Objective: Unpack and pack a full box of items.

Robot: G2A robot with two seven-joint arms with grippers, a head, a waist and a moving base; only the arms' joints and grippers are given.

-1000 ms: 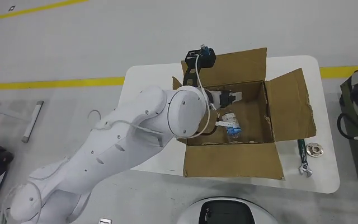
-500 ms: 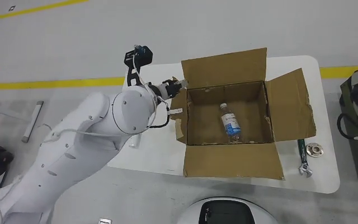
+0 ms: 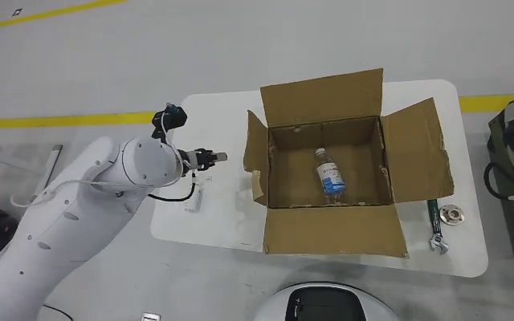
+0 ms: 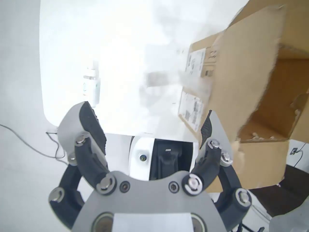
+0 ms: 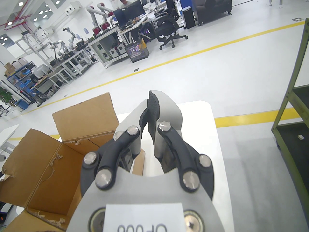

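The pale floor carries yellow lines around the white bench. On the bench stands the cardboard box, its flaps folded out. A clear water bottle with a white-and-blue label lies on the box's bottom. The left pincer hangs over the bench's left part, near the box's left flap, its fingers spread wide with nothing between them. A small white bottle rests on the bench near it. White shipping labels sit on the box's outer wall, their print too blurred to read. The right pincer is held off the bench, beyond its near edge, fingers pressed together and empty. A wrench and a round metal part lie right of the box.
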